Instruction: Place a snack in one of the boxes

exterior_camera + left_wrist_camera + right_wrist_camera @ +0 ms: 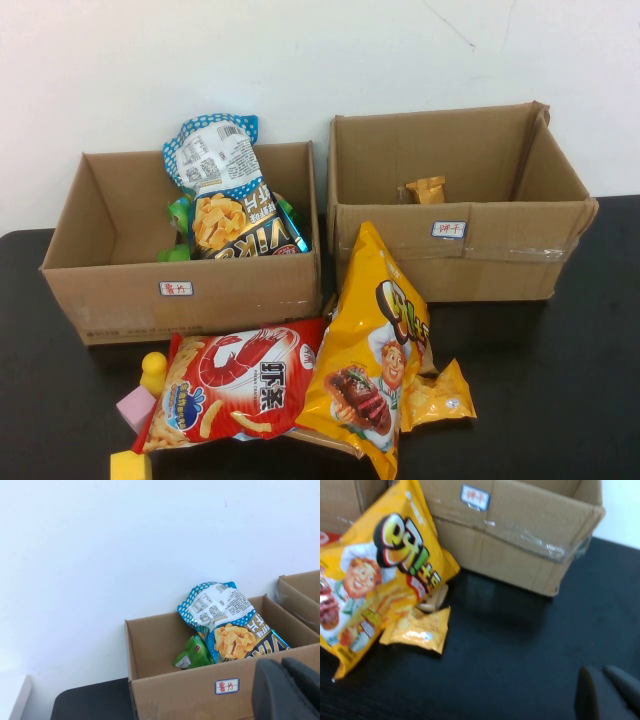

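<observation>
The taller taped cardboard box with a small white label stands at the back right; it also shows in the right wrist view. A small orange-brown packet, apparently the snack, lies inside it against the far wall. Neither gripper shows in the high view. My left gripper is shut and empty, in front of the other box's front wall. My right gripper is shut and empty, high over the black table to the right of the bags.
The lower, wider box at the back left holds a blue chip bag and a green bag. In front lie a red shrimp-chip bag, a big yellow chef bag, a small yellow-orange crimped packet and some foam blocks.
</observation>
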